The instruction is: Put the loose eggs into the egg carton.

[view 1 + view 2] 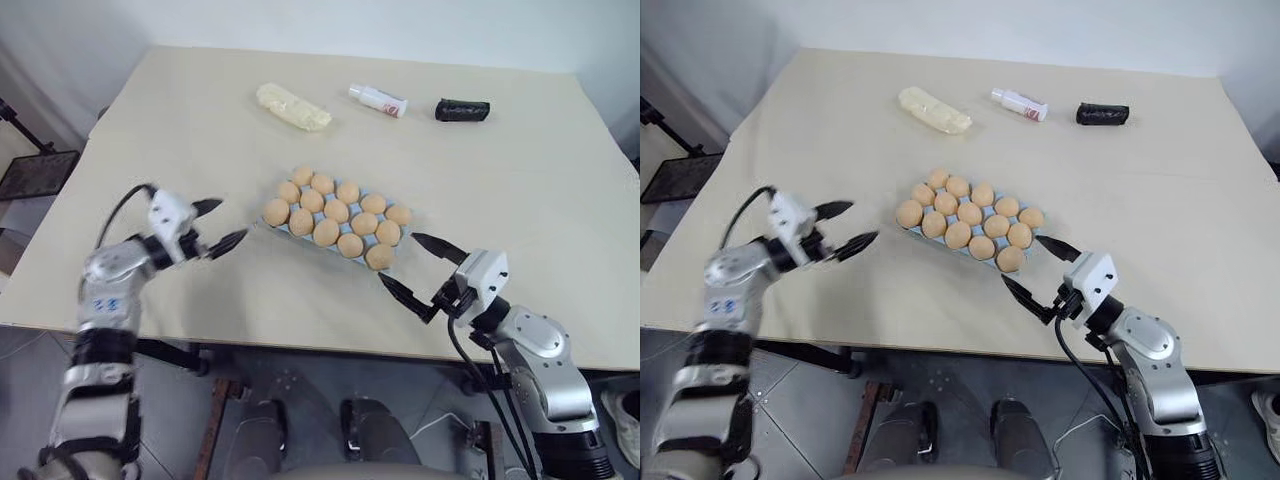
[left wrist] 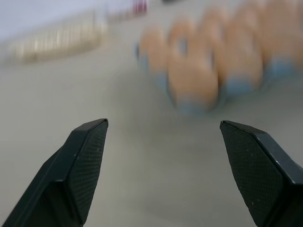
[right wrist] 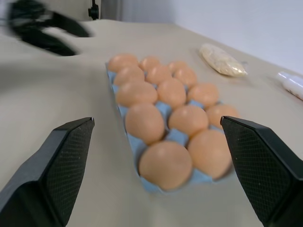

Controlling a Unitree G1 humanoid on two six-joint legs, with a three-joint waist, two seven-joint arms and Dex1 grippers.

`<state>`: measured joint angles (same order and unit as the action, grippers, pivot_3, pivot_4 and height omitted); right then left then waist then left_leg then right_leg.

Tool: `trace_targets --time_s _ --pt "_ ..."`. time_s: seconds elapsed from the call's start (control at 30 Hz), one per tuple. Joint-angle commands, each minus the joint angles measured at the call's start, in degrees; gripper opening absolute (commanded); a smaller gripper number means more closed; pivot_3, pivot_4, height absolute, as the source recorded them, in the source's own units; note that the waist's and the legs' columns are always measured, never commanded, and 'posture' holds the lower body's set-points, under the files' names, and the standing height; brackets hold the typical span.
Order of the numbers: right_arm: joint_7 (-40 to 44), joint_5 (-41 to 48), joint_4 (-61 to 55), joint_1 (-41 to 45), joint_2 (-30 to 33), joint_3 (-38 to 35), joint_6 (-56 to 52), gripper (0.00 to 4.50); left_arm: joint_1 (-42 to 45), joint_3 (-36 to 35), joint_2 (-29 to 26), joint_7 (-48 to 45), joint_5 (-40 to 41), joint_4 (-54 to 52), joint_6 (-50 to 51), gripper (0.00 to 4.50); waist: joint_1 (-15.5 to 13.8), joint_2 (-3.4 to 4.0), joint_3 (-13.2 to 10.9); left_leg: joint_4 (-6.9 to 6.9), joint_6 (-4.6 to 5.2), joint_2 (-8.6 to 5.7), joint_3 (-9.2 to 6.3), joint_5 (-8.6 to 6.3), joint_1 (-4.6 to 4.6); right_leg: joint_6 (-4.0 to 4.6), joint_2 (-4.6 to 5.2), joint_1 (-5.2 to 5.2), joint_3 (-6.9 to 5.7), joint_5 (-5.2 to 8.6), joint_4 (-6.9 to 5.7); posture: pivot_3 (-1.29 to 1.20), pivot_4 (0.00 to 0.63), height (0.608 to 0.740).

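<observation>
Nearest to me, my right gripper [image 1: 410, 265] hangs above the table [image 1: 520, 200], its two black fingers spread wide and holding nothing. It points toward the near right corner of the egg carton [image 3: 124, 112], close to it but apart. My left gripper [image 1: 219, 225] sits off the carton's left end, also above the tabletop, with its fingers parted and nothing between them; a clear strip of bare table lies between its tips and the nearest egg.

The light blue carton rests near the middle of the table, set at a slant so that its long side runs from upper left to lower right in the head views. Its cups are full: fifteen pale orange-tan eggs [image 1: 337, 211] sit in three rows of five, each upright in its own cup, with the blue moulding showing between them in the right wrist view. I see no egg lying loose on the table.

Along the far side of the table lie three other things, well apart from the carton: a pale yellow lumpy bundle [image 1: 293, 107] to the left, a small white bottle [image 1: 378, 100] lying on its side in the middle, and a dark black roll [image 1: 462, 110] to the right.
</observation>
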<state>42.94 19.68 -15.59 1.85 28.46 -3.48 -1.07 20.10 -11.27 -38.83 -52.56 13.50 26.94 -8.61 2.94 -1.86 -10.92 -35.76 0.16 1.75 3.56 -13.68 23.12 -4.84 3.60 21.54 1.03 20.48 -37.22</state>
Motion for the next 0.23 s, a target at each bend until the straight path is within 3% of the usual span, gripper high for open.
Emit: trace_targets --time_s 0.03,0.23 --pt "2.1 1.6 1.5 2.1 1.0 -2.0 1.7 4.5 -4.7 -2.9 -2.1 -1.7 3.0 -7.1 1.2 4.04 -0.3 0.0 0.0 0.06 -0.01 0.0 -0.04 0.0 0.01 0.01 0.03 0.0 -0.02 0.01 0.09 0.0 0.15 0.74" --pt "5.4 2.3 3.4 3.0 2.0 -2.1 0.8 4.5 -7.8 -3.3 -0.9 1.0 3.6 -12.9 3.3 4.04 -1.5 0.03 0.0 0.64 -0.3 -0.05 0.2 0.25 0.13 0.13 0.87 -0.09 -0.81 0.06 0.36 0.0 0.15 0.74"
